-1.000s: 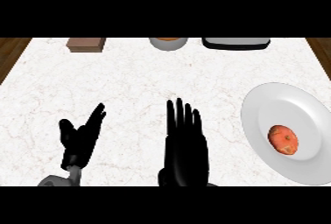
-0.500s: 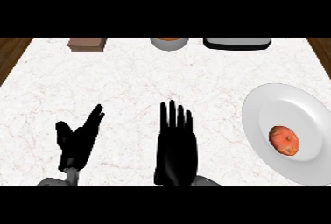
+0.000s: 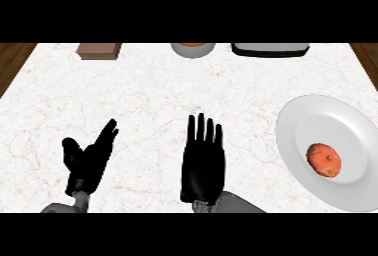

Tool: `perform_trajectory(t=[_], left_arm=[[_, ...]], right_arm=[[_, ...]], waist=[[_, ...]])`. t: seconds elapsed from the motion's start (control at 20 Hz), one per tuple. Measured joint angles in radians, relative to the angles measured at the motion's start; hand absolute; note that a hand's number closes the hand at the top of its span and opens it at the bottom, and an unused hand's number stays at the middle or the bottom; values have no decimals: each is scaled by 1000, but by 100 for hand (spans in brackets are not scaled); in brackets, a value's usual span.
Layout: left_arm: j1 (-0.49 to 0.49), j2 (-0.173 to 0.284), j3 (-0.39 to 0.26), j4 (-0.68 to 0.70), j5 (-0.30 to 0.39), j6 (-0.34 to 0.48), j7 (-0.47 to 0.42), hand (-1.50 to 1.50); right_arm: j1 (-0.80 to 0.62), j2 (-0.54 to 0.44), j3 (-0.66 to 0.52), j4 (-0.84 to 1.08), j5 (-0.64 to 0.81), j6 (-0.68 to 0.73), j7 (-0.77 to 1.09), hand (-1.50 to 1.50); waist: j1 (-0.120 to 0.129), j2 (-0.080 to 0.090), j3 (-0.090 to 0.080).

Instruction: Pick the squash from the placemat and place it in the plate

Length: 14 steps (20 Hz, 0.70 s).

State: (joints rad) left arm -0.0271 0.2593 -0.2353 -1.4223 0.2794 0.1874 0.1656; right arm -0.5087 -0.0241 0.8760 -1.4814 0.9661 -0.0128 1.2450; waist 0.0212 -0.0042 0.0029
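Logging what my head view gives me, item by item.

Right hand: black, fingers straight and slightly spread, pointing up the counter. It holds nothing. I cannot tell whether it rests on the marble or floats above it. It sits low in the middle of my view, well apart from the plate.

Left hand: black, fingers straight and angled up to the right, thumb spread out to the left. Nothing is in it. It shows at lower left, near the bottom edge, with a bit of grey forearm beneath.

Squash: small, round, orange-red. It lies inside the plate, a little below the plate's middle. No hand touches it.

Plate: white, round, at the right side of the counter, its right part cut by my frame.

Counter: pale marble with faint veins, dark wood showing past its far corners.

Far edge, left to right: a brown block, a grey bowl with something orange inside, and a dark tray-like thing with a light top. All three are partly cut off.
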Motion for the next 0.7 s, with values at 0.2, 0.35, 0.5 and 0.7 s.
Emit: perform_trajectory(t=[0.2, 0.35, 0.5, 0.7], left_arm=[[5, -7, -3, -8, -12, 8, 3, 0], [0, -13, 0, -4, -13, 5, 6, 0], [1, -13, 7, -3, -11, -6, 1, 0], [1, -14, 12, -6, -12, -12, 12, 0]], right_arm=[[5, 1, 5, 35, -21, -14, -6, -150], [-2, 1, 4, 83, -45, -30, -17, -150], [-10, 1, 27, 115, -86, -28, -19, 150], [-50, 2, 60, 168, -120, -24, -28, 150]], waist=[[-1, 1, 0], [0, 2, 0], [2, 2, 0], [3, 3, 0]])
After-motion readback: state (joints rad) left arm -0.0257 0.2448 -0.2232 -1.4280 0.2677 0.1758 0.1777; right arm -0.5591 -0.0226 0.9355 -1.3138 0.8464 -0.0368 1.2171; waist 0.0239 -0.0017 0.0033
